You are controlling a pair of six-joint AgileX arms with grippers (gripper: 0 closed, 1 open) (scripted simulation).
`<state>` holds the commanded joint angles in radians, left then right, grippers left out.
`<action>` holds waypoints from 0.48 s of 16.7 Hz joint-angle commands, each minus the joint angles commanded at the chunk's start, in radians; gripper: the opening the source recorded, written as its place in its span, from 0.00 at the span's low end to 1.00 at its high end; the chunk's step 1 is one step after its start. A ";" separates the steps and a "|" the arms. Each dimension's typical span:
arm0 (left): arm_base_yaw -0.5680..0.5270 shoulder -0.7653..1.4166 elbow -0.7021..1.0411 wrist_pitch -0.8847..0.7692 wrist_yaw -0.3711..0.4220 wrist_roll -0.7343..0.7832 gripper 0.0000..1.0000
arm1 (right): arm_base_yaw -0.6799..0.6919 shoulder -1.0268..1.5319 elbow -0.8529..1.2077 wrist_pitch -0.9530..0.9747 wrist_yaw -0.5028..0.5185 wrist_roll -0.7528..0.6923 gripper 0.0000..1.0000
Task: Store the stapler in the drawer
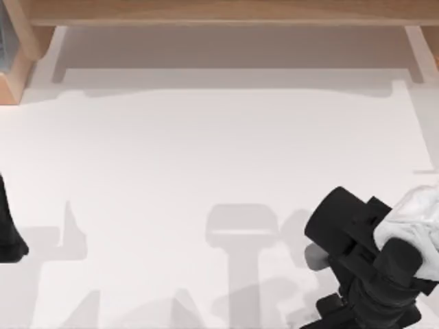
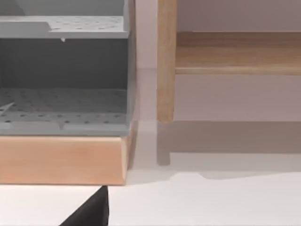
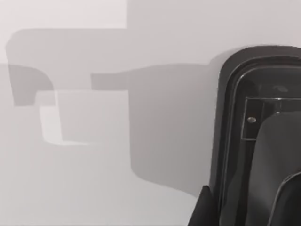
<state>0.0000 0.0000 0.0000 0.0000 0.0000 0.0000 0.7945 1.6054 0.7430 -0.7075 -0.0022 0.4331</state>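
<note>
White worktop [image 1: 206, 151] with a wooden frame [image 1: 226, 12] along its far edge. Our right end effector [image 1: 341, 229] sits low at the worktop's near right. In the right wrist view the stapler [image 3: 230, 141] lies on the worktop close under it; we cannot tell if it is clamped. Our left arm [image 1: 8, 233] is parked at the left edge, state unclear, and faces the grey drawer unit [image 2: 66, 108] on its wooden base [image 2: 61, 160].
</note>
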 joint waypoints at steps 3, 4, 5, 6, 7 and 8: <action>0.000 0.000 0.000 0.000 0.000 0.000 1.00 | -0.001 -0.012 0.012 -0.015 0.001 0.001 0.00; 0.000 0.000 0.000 0.000 0.000 0.000 1.00 | 0.000 -0.021 0.022 -0.036 0.001 0.000 0.00; 0.000 0.000 0.000 0.000 0.000 0.000 1.00 | -0.001 -0.030 0.032 -0.061 0.001 0.000 0.00; 0.000 0.000 0.000 0.000 0.000 0.000 1.00 | -0.001 -0.041 0.041 -0.088 0.001 0.000 0.00; 0.000 0.000 0.000 0.000 0.000 0.000 1.00 | -0.001 -0.052 0.052 -0.111 0.001 -0.001 0.00; 0.000 0.000 0.000 0.000 0.000 0.000 1.00 | -0.002 -0.063 0.062 -0.129 0.001 -0.001 0.00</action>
<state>0.0000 0.0000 0.0000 0.0000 0.0000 0.0000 0.7928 1.5423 0.8052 -0.8363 -0.0016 0.4318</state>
